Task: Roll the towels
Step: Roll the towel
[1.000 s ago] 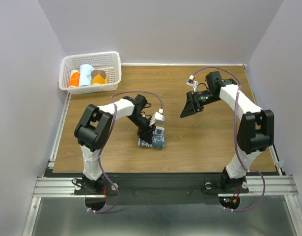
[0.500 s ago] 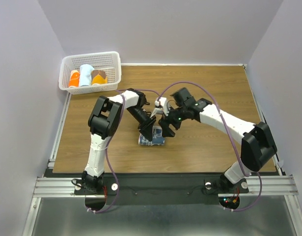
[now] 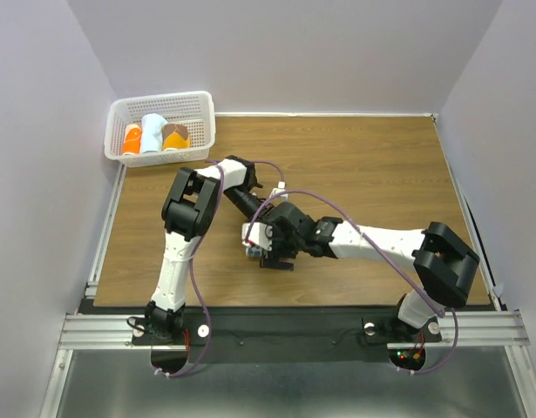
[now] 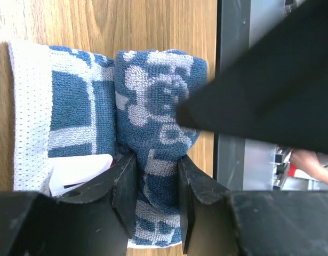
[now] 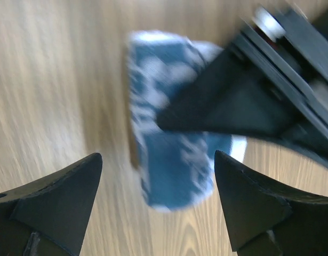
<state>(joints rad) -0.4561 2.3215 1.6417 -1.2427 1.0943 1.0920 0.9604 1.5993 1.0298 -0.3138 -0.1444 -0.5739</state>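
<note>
The navy-blue towel [image 4: 153, 96] with pale square motifs lies partly rolled on the wooden table. In the left wrist view its rolled part sits between my left gripper's [image 4: 154, 165] jaws, which are shut on it. The flat part with a white mesh edge [image 4: 29, 106] lies to the left. In the top view the towel [image 3: 251, 252] is mostly hidden under both grippers. My right gripper [image 5: 157, 154] is open, its fingers spread wide over the blurred towel [image 5: 174, 170], right beside the left gripper [image 5: 249, 106]. In the top view the right gripper [image 3: 274, 251] is over the towel.
A white basket [image 3: 119, 109] at the table's far left holds three rolled towels: orange, light blue and brown-orange. A white label [image 4: 78, 170] lies on the towel's flat part. The table's front edge and metal rail run just beyond the towel.
My right arm has moved from near the middle of the table to the towel and now hangs over it. My left gripper has stayed at the towel.
</note>
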